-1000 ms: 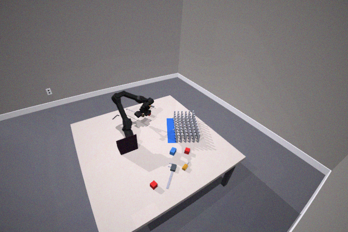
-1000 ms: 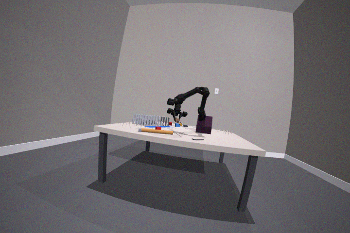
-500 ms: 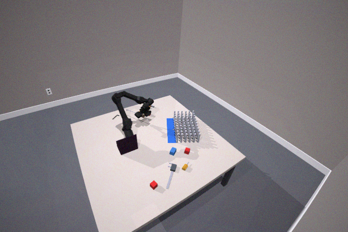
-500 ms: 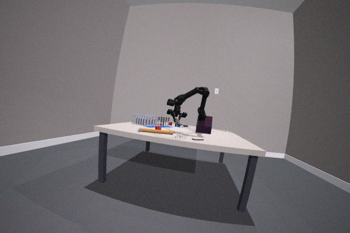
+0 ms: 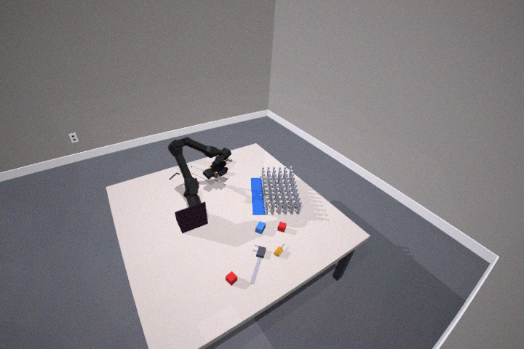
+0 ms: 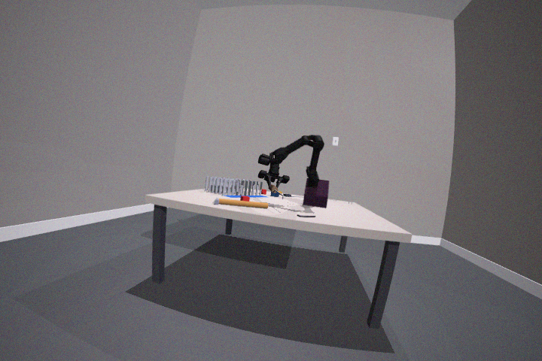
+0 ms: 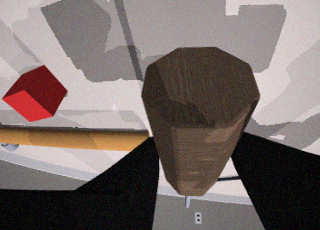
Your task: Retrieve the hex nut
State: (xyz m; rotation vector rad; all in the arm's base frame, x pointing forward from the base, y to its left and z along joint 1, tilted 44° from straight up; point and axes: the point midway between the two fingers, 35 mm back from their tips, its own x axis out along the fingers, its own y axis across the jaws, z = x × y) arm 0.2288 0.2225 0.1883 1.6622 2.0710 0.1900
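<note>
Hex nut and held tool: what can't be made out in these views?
- Hex nut: too small in every view, lost among the spacers.
- Tool tip: wrist view shows only the brown handle in the pincer; it blocks the rest.
- Pincer fingers: tiny in top and exterior views.

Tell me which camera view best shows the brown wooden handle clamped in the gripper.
The wrist view: the brown wooden handle fills the middle of the frame, faceted end toward the camera, between the dark fingers. In the top view it is a tiny speck at the gripper; in the exterior view, a small brown sliver.
</note>
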